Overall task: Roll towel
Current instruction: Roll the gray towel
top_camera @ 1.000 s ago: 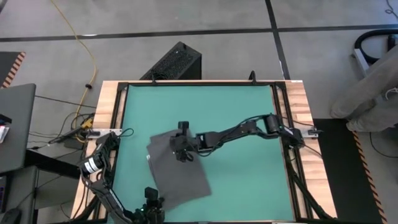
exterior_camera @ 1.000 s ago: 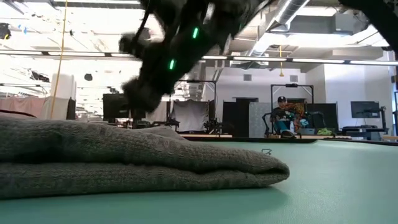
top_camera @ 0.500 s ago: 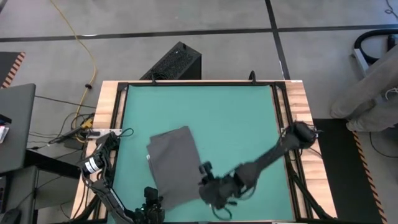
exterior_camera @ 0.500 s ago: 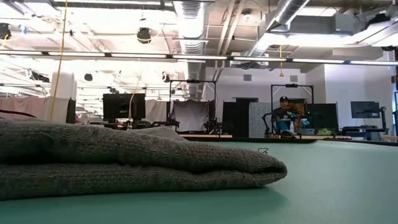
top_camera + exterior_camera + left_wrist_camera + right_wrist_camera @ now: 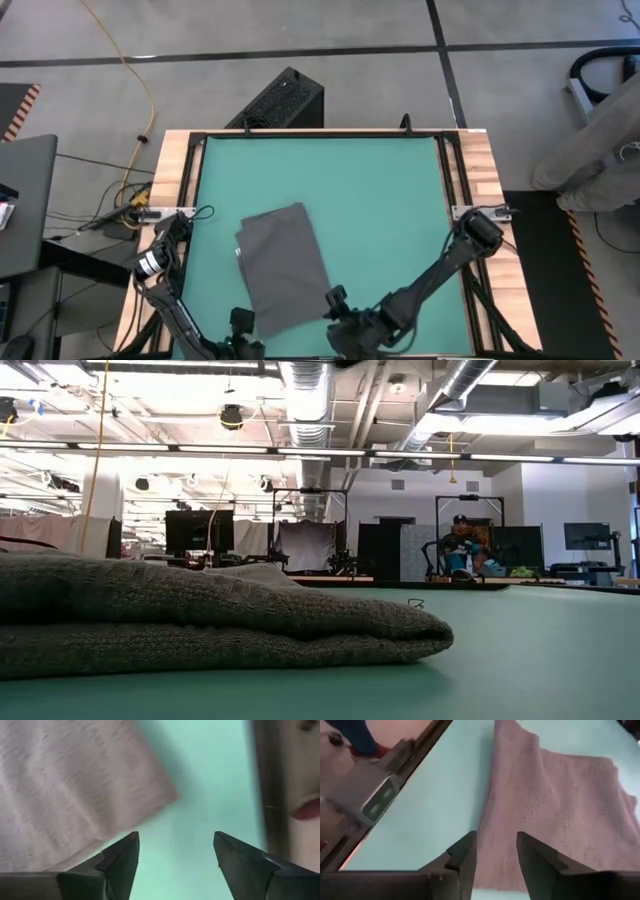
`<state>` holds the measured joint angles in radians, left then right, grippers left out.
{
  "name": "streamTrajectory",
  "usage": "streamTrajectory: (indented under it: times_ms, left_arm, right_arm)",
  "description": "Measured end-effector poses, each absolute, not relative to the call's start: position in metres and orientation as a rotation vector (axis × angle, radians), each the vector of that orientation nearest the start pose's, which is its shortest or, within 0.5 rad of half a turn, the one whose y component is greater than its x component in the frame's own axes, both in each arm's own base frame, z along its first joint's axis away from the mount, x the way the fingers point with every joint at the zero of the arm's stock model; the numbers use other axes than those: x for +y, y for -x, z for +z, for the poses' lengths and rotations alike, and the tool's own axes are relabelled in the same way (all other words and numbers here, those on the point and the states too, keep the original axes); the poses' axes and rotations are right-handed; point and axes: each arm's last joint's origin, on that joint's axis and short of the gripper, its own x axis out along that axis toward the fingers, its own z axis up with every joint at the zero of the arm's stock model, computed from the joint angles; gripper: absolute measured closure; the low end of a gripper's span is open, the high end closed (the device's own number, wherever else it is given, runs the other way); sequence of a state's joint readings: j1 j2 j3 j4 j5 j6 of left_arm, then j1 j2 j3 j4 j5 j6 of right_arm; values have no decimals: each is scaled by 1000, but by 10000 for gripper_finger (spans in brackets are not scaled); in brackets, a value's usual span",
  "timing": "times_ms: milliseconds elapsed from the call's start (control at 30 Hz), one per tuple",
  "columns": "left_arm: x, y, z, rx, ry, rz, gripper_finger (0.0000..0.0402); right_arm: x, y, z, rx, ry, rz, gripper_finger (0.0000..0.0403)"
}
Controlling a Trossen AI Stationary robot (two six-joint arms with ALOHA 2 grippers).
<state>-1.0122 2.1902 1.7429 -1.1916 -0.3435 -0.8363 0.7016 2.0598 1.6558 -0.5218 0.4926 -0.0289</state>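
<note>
The towel [image 5: 283,268] is a dark grey cloth folded into a long rectangle. It lies flat on the green mat [image 5: 380,200]; the low view shows two layers of the towel [image 5: 200,620], the fold toward the right. My left gripper [image 5: 175,855] stands open above the mat by the towel's near left corner [image 5: 160,795]. In the high view my left gripper [image 5: 242,325] is at the table's near edge. My right gripper [image 5: 497,852] hovers open over the towel's near end [image 5: 555,820]; in the high view my right gripper [image 5: 335,303] is at the towel's near right corner.
Wooden rails [image 5: 172,190] and a black frame border the mat. A black box [image 5: 285,100] sits on the floor beyond the far edge. A person in grey [image 5: 600,140] stands at the right, and another person [image 5: 460,550] sits far back in the room.
My right gripper has left the middle of the towel and swung a long way toward the table's near edge, ending by the towel's near right corner. It has gone out of the low view. The towel stays folded on the mat.
</note>
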Motion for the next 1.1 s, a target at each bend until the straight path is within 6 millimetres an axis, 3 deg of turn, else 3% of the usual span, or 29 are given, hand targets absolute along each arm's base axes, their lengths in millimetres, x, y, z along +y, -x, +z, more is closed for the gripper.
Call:
streamTrajectory:
  times_ms: [100,233,300,400,733,967,1100]
  left_arm:
    - [-351,-232,193,1322,-322,18,146]
    - [-364,-244,215,1046,-263,58,145]
    - [-369,-250,215,906,-277,67,145]
    - [-369,-256,205,841,-342,56,145]
    - [-349,-267,174,936,-303,104,145]
    - [-337,-274,166,1061,-242,95,145]
    - [-325,-271,163,1217,-234,120,145]
  right_arm:
    - [289,-346,221,738,599,219,226]
    - [292,-348,206,764,660,235,220]
    - [294,-353,189,779,707,252,216]
    - [296,-358,171,806,764,244,207]
    - [295,-359,158,825,717,131,199]
    - [289,-362,158,835,674,80,199]
    - [284,-366,158,843,654,66,200]
